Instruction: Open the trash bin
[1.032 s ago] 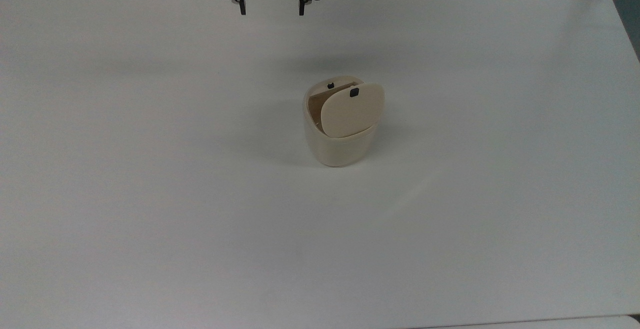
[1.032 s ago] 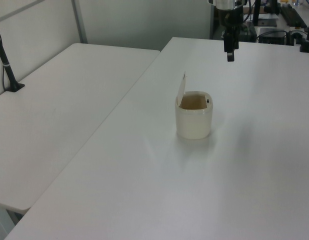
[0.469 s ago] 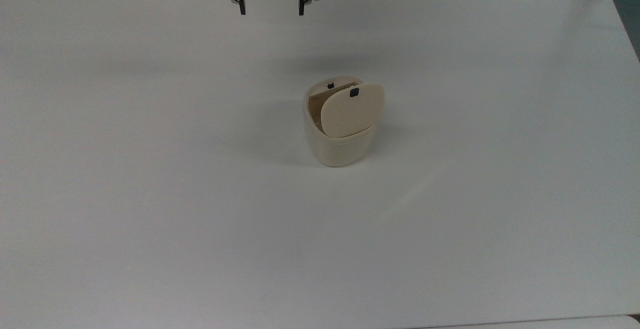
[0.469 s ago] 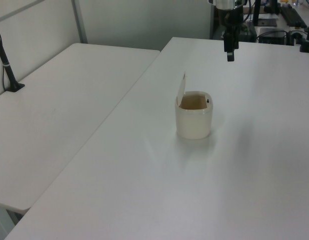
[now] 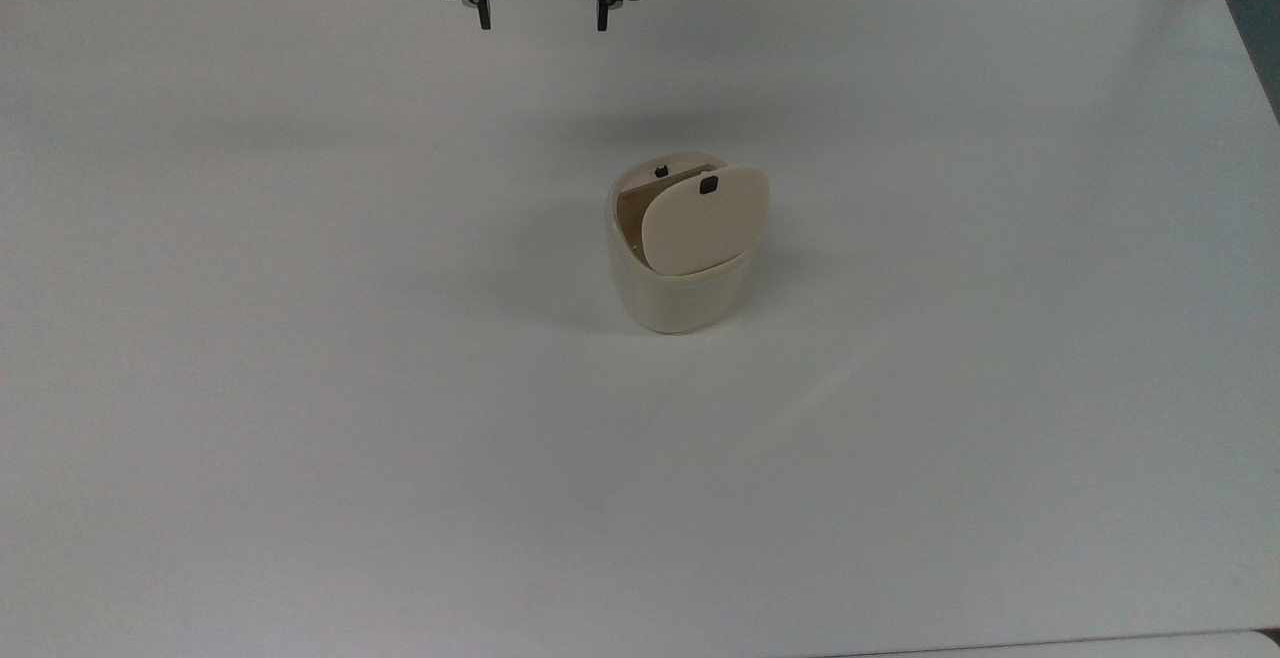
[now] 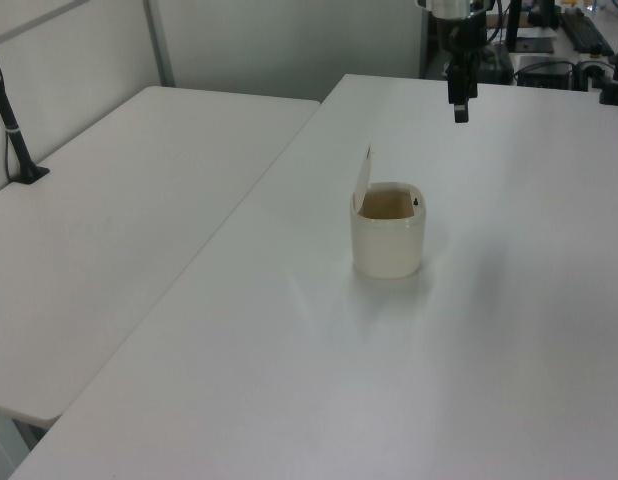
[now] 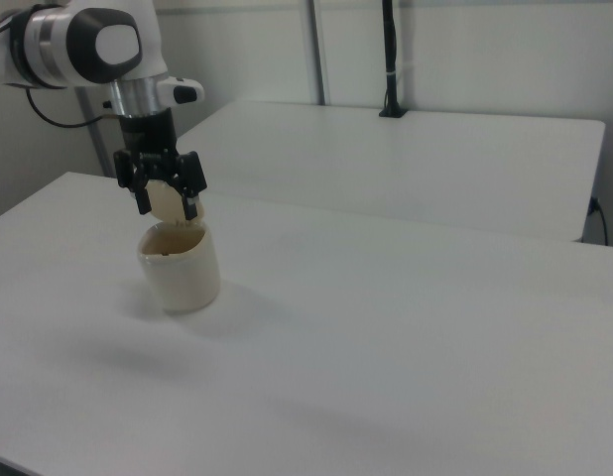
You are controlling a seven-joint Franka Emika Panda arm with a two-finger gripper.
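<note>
Black hand [image 5: 541,16] spread, seemingly empty

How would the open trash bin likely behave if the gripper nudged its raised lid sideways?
The trash bin looks like a small thin-walled plastic tub with nothing visible inside, so it is probably light and would slide on the smooth white table. Its lid stands nearly upright on one edge, so a push there could tip it or swing the lid shut. The gripper is open, well clear.

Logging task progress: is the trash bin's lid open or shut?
Open. The trash bin has its lid standing up, leaving the inside exposed.
</note>
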